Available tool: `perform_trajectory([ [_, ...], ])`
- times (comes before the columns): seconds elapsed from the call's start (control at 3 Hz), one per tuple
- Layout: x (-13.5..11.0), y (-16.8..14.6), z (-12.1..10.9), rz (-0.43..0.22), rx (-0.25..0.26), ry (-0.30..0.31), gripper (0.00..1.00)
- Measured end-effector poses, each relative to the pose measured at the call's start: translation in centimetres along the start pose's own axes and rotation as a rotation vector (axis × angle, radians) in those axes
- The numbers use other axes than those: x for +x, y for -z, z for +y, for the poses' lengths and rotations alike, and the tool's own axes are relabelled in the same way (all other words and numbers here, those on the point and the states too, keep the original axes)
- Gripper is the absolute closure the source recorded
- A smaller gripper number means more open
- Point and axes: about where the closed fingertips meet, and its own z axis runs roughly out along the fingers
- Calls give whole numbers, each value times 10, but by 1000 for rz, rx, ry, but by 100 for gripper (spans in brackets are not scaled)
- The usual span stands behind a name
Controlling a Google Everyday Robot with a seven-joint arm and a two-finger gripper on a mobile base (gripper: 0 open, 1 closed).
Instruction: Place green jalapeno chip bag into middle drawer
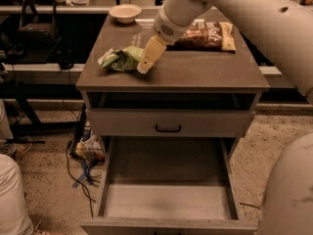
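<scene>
The green jalapeno chip bag (120,58), crumpled light green and white, lies on the left part of the cabinet top (195,72). My gripper (148,58) hangs from the arm that comes in from the upper right. It hovers over the top, not yet down at the bag's right edge. The middle drawer (166,199) is pulled out wide open below, and its pale floor is bare.
A flat brown and yellow chip bag (208,35) lies at the back right of the top, and a white bowl (125,12) at the back left. A shut drawer front with a black handle (168,128) sits above the open drawer. Cables and clutter (88,151) lie on the floor at left.
</scene>
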Motion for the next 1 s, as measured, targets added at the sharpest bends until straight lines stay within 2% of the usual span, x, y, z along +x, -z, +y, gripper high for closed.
perform_trajectory([
  [0.33, -13, -30, 7, -2, -50, -15, 0],
  [0.67, -21, -53, 9, -10, -86, -39, 27],
  [1.0, -24, -64, 9, -27, -111, -55, 50],
])
